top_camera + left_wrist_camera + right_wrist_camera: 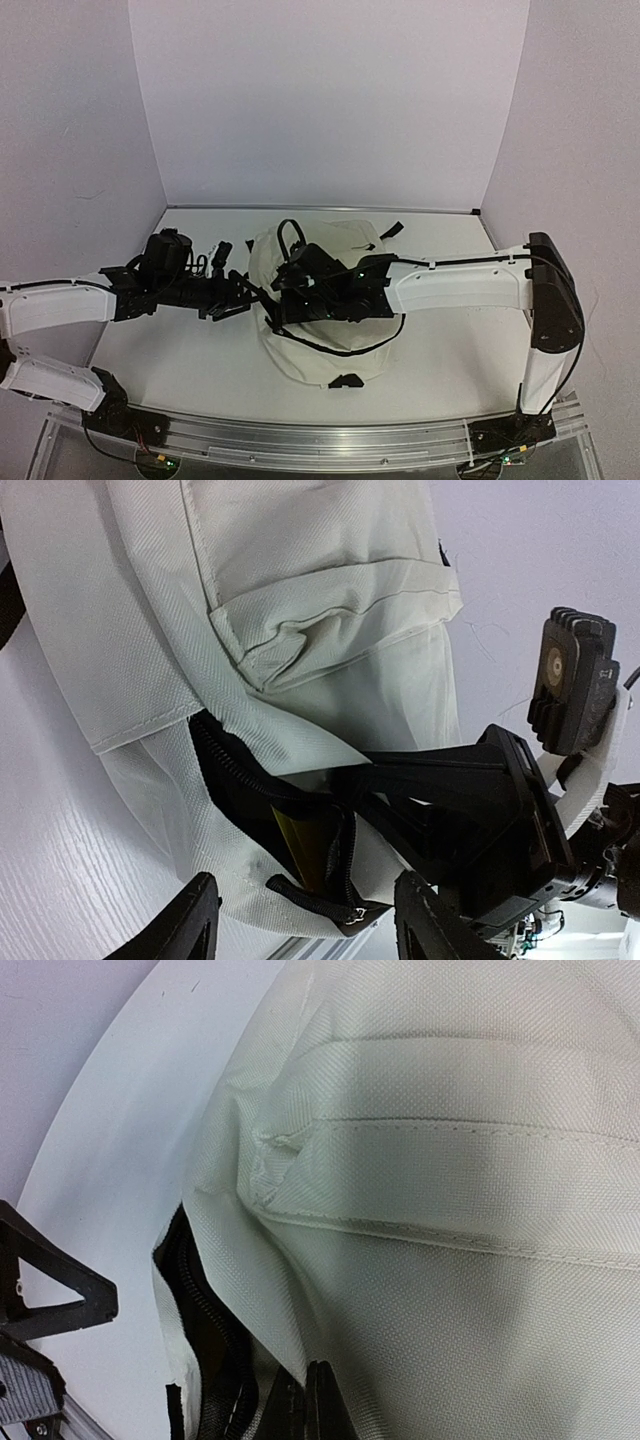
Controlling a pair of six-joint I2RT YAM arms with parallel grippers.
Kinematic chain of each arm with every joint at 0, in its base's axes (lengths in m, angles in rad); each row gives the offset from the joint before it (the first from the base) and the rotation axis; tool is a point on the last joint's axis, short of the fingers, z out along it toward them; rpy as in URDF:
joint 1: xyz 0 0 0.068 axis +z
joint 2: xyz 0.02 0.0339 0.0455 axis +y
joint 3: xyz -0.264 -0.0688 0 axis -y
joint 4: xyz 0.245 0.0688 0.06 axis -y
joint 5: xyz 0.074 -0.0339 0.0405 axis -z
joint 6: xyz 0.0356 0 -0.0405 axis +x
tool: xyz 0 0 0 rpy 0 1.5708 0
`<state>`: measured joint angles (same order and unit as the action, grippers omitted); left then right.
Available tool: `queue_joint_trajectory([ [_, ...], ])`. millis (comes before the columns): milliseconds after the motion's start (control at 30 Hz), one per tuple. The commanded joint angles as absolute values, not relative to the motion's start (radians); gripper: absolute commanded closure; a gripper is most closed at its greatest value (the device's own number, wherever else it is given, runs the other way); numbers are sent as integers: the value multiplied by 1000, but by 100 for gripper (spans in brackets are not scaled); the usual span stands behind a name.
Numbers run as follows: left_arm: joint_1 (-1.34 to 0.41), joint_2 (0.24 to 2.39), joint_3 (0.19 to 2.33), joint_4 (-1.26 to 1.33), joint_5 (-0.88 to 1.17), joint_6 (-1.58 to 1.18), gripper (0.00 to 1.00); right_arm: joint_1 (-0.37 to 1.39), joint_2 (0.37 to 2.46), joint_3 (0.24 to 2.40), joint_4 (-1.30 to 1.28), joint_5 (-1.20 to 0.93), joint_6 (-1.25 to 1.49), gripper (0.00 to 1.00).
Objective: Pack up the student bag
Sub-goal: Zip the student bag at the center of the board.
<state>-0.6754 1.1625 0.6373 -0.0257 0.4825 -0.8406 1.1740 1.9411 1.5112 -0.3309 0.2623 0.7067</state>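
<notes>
The cream student bag lies flat in the middle of the table, its black zipper partly open along its left side. My right gripper is shut on the cream fabric edge beside the opening and holds it up. It shows as a black body in the left wrist view. My left gripper is open and empty, its fingers wide apart at the bag's zipper end. A yellowish thing shows inside the dark opening. In the top view both grippers meet at the bag's left edge.
White walls close in the table at the back and both sides. An aluminium rail runs along the near edge. Black straps stick out behind the bag and a black buckle lies at its near end.
</notes>
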Motion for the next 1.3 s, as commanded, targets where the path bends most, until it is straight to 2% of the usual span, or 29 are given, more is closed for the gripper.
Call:
queue_joint_trajectory([
  [0,-678,1194,633,30,562,-940,40,1167,1891,1541,-299,271,687,100],
  [267,-688,1267,639,91,589,-1038,50,1168,1891,1534,-269,238,677,100],
  [533,-703,1333,670,90,609,-1057,53,1170,1890,1524,-250,228,676,100],
  [667,-708,1324,669,101,603,-1066,67,1169,1888,1518,-247,229,676,100],
  [900,-712,1309,660,123,616,-1092,76,1169,1893,1513,-245,232,678,100],
  [1100,-720,1279,649,124,613,-1109,99,1170,1892,1510,-245,241,678,100],
  [1267,-720,1222,641,82,542,-1106,100,1174,1870,1503,-239,227,633,97],
])
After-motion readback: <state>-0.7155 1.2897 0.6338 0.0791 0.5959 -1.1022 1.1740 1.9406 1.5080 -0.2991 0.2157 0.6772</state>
